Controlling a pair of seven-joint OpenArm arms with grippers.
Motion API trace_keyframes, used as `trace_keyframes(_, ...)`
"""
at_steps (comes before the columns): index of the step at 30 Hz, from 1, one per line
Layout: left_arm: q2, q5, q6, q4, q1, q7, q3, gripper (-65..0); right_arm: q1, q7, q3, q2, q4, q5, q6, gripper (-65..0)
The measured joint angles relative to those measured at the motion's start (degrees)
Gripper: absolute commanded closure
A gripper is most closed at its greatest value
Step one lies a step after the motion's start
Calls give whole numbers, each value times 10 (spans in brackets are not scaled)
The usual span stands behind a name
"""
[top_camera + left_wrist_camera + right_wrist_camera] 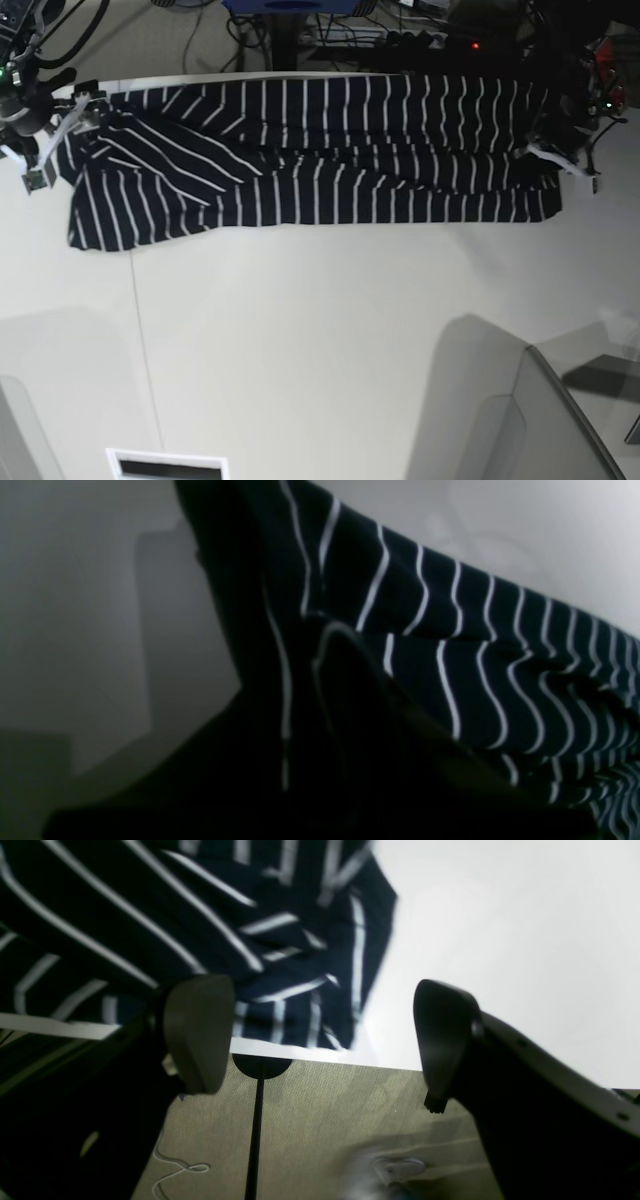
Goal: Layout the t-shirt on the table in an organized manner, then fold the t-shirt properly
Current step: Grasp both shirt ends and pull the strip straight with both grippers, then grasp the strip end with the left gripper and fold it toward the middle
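Right gripper hangs at the desk's far-left edge, jaws spread; left gripper's jaws nearly closed, gripping the t-shirt.

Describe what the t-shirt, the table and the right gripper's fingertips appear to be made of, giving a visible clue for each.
The t-shirt: soft knit fabric, matte; it wrinkles and drapes.
The table: smooth off-white surface, probably laminate, slightly glossy with faint reflections.
The fingertips of the right gripper: dark, matte, rounded pads, possibly rubber or plastic.
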Motion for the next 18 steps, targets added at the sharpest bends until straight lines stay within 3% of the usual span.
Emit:
trace_keyframes(5, -47, 8, 15, 41, 12, -5, -6, 0, 0, 0, 0, 0, 0, 0, 0, -528)
trace_keyframes(9, -41, -1, 11, 147, 58, -15, -22, 0, 0, -3, 0, 0, 0, 0, 0, -528)
trace_keyframes(12, -9, 7, 76, 244, 108, -7, -18, 0, 0, -4, 0, 0, 0, 0, 0, -528)
trace_keyframes(14, 26, 7, 100, 306, 132, -3, -16, 0, 1, -4, 0, -2, 0, 0, 0, -528)
trace_keyframes(17, 86, 0, 168, 383, 156, -10, -14, 0, 2, -5, -1, -1, 0, 2, 0, -528)
trace_keyframes(18, 98, -1, 173, 399, 163, -9, -11, 0, 2, -4, 0, -1, 0, 0, 0, -528)
